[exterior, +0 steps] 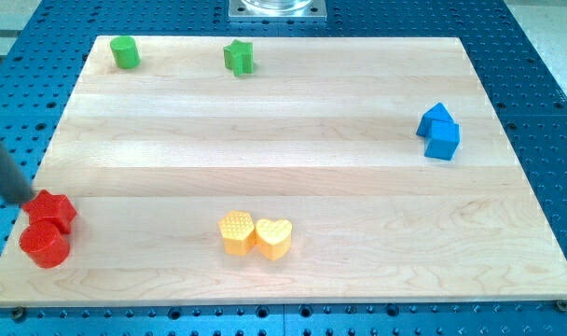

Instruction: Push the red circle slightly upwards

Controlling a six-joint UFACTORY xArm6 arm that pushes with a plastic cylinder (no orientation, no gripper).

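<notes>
The red circle sits close to the tabletop's bottom-left corner, just inside the left edge, with a red star-like block touching it on its upper side. The end effector here is a plain dark rod with no jaws to part or close, so there is nothing for it to clamp; it grips nothing. The rod comes in from the view's left edge and slants down to my tip, which lies at the tabletop's left edge, right beside the upper-left side of the red star-like block and apparently touching it, though contact cannot be confirmed. The relation that matters: the red circle lies below my tip and a little to the view's right, with the red star-like block between them. To drive the circle upwards, my tip would, by my judgement, need to come round to the circle's lower side, and the star-like block stands directly in the circle's upward path, so it would likely be shoved along. Elsewhere, a yellow hexagon and yellow heart sit touching near the bottom edge, two blue blocks near the right edge, and a green cylinder and green star along the top edge.
</notes>
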